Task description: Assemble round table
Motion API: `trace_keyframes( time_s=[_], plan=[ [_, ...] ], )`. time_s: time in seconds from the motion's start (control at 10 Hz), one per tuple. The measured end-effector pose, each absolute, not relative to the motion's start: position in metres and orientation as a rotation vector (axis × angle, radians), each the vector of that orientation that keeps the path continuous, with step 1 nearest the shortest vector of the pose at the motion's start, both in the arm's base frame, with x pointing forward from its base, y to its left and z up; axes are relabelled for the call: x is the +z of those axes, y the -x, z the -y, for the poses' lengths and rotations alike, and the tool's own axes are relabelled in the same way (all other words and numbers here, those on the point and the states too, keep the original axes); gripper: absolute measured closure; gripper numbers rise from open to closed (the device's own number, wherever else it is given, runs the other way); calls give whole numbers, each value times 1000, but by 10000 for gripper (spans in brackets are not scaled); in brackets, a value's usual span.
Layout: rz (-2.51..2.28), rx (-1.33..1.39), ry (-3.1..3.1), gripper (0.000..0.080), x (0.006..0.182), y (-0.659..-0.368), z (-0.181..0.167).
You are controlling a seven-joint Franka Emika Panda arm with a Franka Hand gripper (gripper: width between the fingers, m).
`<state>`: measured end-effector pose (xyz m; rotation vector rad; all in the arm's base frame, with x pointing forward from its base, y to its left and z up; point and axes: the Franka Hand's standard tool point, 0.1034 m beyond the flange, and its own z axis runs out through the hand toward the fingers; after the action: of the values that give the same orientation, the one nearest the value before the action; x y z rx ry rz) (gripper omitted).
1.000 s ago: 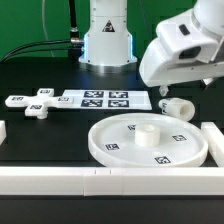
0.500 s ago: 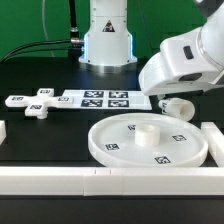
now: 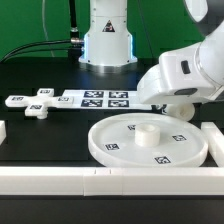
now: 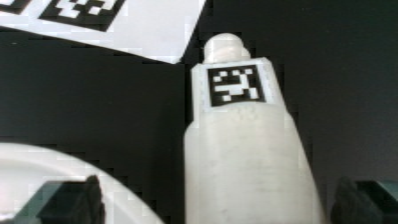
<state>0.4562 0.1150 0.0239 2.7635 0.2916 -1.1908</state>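
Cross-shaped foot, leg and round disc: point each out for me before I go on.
cross-shaped foot [image 3: 36, 103]: exterior view, centre of the cross.
leg [image 4: 244, 145]: wrist view, its side below the tag.
round disc [image 3: 118, 136]: exterior view, flat face beside the hub.

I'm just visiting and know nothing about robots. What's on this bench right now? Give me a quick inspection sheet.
Surface: black tabletop, edged by white bars.
Job's things: round disc lying flat near the front; cross-shaped foot at the exterior view's left; leg lying on its side.
Clutter: nothing seen beyond the marker board.
Grippers: gripper open, straddling the leg.
Cables: black cables behind the robot base.
Surroundings: green backdrop.
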Motion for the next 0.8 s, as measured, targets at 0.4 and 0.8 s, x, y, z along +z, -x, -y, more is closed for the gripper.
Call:
trace_keyframes(
  time_s=[0.4,0.8],
  plan=[
    [-293,-1184,-2769,151,16,-453,-115],
    [-318,-1175,-2777,393,14,-454,-116]
  ],
)
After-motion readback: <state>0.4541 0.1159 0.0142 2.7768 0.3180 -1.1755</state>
